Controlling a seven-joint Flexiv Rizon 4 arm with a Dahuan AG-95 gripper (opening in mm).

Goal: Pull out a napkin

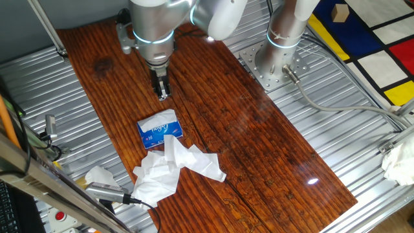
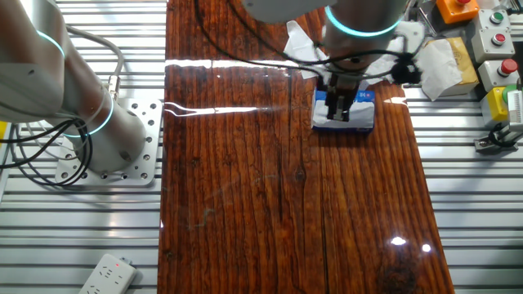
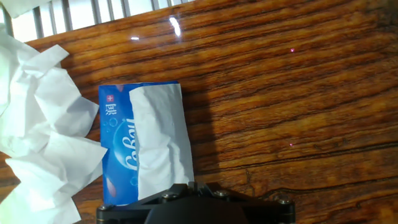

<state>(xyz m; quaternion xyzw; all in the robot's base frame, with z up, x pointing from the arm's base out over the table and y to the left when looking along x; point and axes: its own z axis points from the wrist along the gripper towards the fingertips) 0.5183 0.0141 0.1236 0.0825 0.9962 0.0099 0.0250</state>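
The hand (image 1: 163,92) hangs above the wooden worktop (image 1: 246,129), fingers pointing down and drawn close together with nothing between them; whether the tips actually meet cannot be told from these views. In the first fixed view it stands clear of the blue pack (image 1: 159,130), with a strip of bare wood between the fingertips and the pack's nearest edge. From the opposite side, the hand (image 2: 339,104) overlaps the pack (image 2: 353,114) in the picture, so the gap is hidden there.

The napkin (image 3: 160,143) lies as a narrow crumpled white strip along the top of the blue pack (image 3: 118,146), running lengthwise from the far end of the pack toward the hand. In the hand view its near end reaches right up to the dark hand body at the bottom edge of the frame, slightly to one side of centre.

Beyond the pack, on the side away from the hand, sits a loose heap of white tissue sheets (image 1: 171,169), touching the pack's far edge (image 3: 43,143).
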